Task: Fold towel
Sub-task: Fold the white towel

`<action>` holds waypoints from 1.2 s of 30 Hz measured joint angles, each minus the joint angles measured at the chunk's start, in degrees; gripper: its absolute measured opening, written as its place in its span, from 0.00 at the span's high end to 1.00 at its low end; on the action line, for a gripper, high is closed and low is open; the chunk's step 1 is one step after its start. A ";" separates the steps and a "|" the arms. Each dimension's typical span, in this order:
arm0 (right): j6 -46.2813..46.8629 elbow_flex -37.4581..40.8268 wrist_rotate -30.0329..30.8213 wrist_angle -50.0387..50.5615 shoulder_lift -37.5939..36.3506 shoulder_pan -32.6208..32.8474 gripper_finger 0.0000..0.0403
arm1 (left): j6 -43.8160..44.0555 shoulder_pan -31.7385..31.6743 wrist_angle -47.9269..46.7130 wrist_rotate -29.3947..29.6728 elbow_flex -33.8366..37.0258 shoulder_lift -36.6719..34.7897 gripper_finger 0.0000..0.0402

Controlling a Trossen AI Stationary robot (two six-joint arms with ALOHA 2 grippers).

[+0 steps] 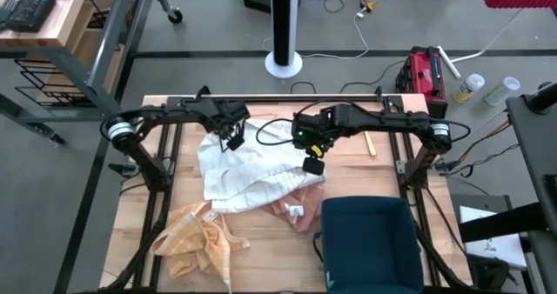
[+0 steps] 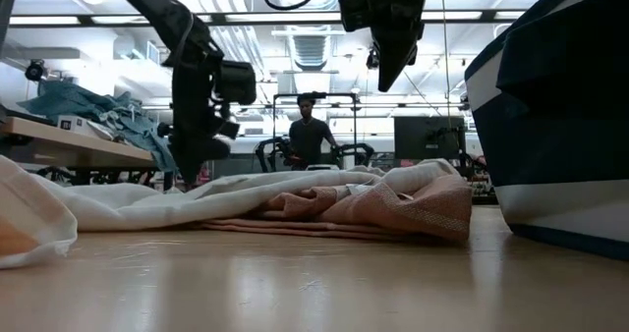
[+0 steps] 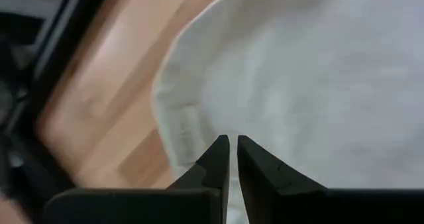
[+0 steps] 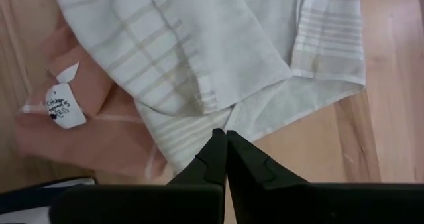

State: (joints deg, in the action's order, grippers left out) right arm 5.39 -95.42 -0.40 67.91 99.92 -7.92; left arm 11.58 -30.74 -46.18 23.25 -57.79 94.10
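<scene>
From above, the white towel (image 1: pixel 239 168) lies crumpled in the middle of the wooden table (image 1: pixel 383 172), overlapping a pink cloth (image 1: pixel 296 209) on its near side, with a yellow checked cloth (image 1: pixel 196 237) bunched toward the near left corner and a dark blue bin (image 1: pixel 370 242) at the near right. The left gripper (image 1: pixel 233 140) hangs over the towel's far left edge, the right gripper (image 1: pixel 313 165) over its right edge; judging by that spacing, each arm is set at its own side so the cloth can be drawn flat before folding

From table height, the towel spreads low across the boards with the pink cloth (image 2: pixel 393 206) bulging at the front of the heap. One gripper (image 2: pixel 192 160) reaches down to the fabric at the left, the other (image 2: pixel 388 72) hangs clear above the pile. A person (image 2: pixel 310 136) stands far behind in the room

The left wrist view shows its fingers (image 3: pixel 215 161) almost together, a thin gap between the tips, poised right over the towel's hemmed edge (image 3: pixel 179 128) where it meets bare wood. I cannot tell whether any cloth sits in that gap; it looks like an edge pinch being lined up

The right wrist view shows its fingers (image 4: pixel 242 159) pressed together with nothing between them, aimed at the striped corner (image 4: pixel 328 52) lying over part of the pink cloth, whose white label (image 4: pixel 61 105) is uncovered
</scene>
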 joint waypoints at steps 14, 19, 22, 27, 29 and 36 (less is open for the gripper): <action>0.55 -0.07 -0.02 0.46 -0.02 0.03 0.99 | 2.94 -2.66 -4.79 3.89 0.33 -0.72 0.97; 1.06 -0.09 -0.03 0.82 -0.02 0.02 0.99 | -0.55 -2.26 6.63 -2.99 1.15 0.74 0.99; 1.55 -0.09 -0.07 1.60 -0.02 0.04 0.99 | 0.68 -3.08 3.66 0.99 1.24 2.34 1.00; 1.67 -0.09 -1.15 2.37 -0.02 0.05 0.99 | 2.30 -5.08 -6.66 3.21 1.30 3.57 1.00; 1.52 -0.09 -1.14 2.30 -0.02 0.04 0.99 | 3.74 -5.27 -8.78 6.09 1.30 3.22 0.99; 1.78 -1.22 -1.18 2.47 -0.04 -0.36 0.99 | 3.64 -4.98 -10.17 15.59 1.27 -1.97 1.00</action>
State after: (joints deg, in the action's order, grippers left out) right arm 7.17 -96.64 -1.59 70.38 99.88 -8.28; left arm 15.21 -35.73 -56.36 38.84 -56.52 92.13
